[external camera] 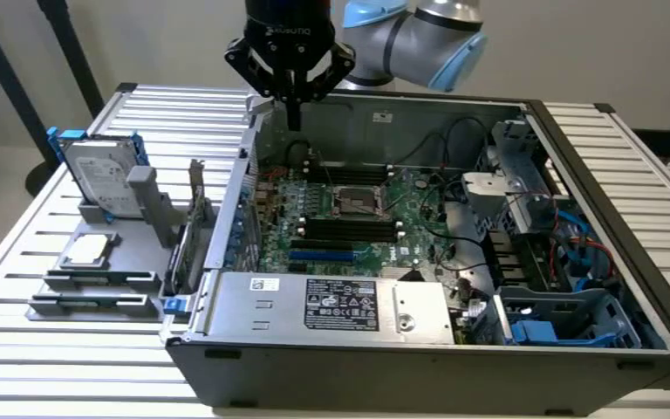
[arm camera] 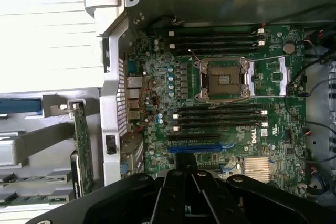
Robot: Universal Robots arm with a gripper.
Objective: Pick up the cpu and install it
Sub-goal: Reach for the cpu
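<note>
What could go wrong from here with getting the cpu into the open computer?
The shut gripper hangs over the case's motherboard; dropping toward the cpu on the grey holder, it might clip the upright hard drive beside it. The socket lies open between memory slots; a tilted cpu could damage its contacts.

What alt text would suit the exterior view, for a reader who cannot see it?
A robot gripper, shut and holding nothing, hangs above an open computer case whose motherboard socket stands empty. The cpu lies on a grey rack on the slatted table, at the exterior view's left, near an upright hard drive.
</note>
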